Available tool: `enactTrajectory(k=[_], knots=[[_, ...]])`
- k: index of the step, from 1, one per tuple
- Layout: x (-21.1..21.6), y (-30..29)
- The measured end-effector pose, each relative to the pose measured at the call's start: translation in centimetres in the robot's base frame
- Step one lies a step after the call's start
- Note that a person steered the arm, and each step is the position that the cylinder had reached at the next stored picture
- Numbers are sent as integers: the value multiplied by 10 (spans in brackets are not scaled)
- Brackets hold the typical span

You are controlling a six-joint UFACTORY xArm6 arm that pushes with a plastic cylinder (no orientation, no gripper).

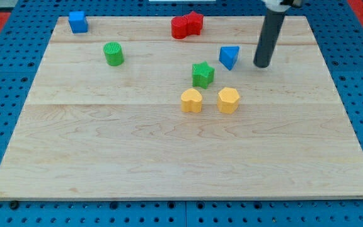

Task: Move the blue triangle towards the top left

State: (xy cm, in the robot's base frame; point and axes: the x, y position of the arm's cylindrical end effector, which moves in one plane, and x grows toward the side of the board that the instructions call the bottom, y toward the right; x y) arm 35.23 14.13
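Dark rod, jawless, so no jaws state can be reported: my tip (262,65) rests on the wooden bench (169,164) just to the view's right of the blue triangle (229,57), near it but with a sliver of bare wood between, so no contact is shown. The blue triangle lies in the upper right part of the bench, right of centre. Below and to its left stands the green star (203,74); lower still sit two yellow blocks, a heart-like one (191,101) and a hexagonal one (229,100). Toward the view's top, two red blocks (187,26) touch one another; farther left are the green cylinder (113,54) and, at the top left corner, the blue cube (77,21). The step in hand appears to be the approach before the push. The next move calls for closing the gap and pushing leftward and slightly upward, ideally from the triangle's lower right, steering between the green star and the red blocks.
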Motion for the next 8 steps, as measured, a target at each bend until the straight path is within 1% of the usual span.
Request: enactTrajectory(k=[1,2,3,6,7,8], knots=[[-18,-21],[-31,-18],[-37,-46],[-40,-175],[-45,-210],[-58,-238]])
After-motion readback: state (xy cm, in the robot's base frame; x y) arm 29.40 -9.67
